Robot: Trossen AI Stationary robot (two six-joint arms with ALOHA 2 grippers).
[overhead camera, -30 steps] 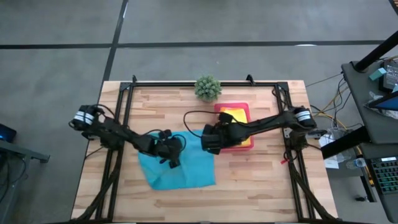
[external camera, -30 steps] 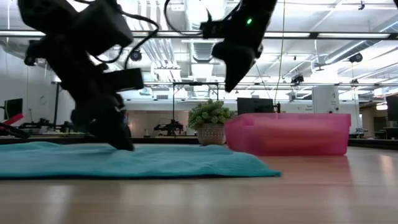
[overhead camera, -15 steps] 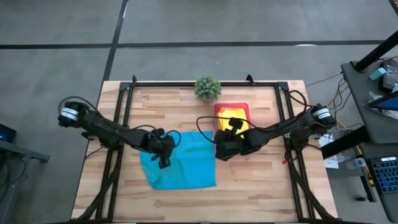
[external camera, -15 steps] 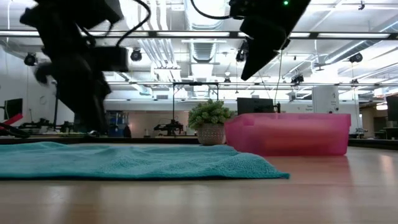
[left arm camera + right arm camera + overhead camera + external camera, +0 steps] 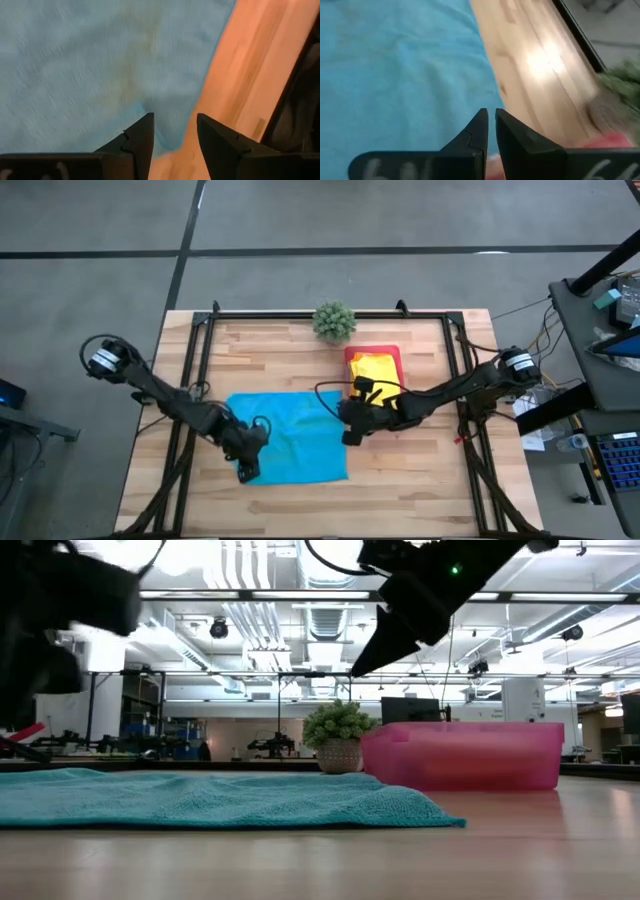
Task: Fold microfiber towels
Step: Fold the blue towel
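So far the turquoise towel [image 5: 288, 436] lies flat and unfolded on the surface [image 5: 420, 480], left claw [image 5: 247, 471] released at its near-left corner, right claw [image 5: 347, 436] clenched empty beside its right edge.

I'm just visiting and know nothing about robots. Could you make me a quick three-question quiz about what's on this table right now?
1. True or false: the turquoise towel lies spread flat on the table.
2. What sits in the pink tray: A) yellow towel, B) the plant, C) nothing?
3. Which gripper's fingers stand apart?

Key: 1 true. 2 A. 3 the left gripper, over the towel's edge; the right gripper is shut.
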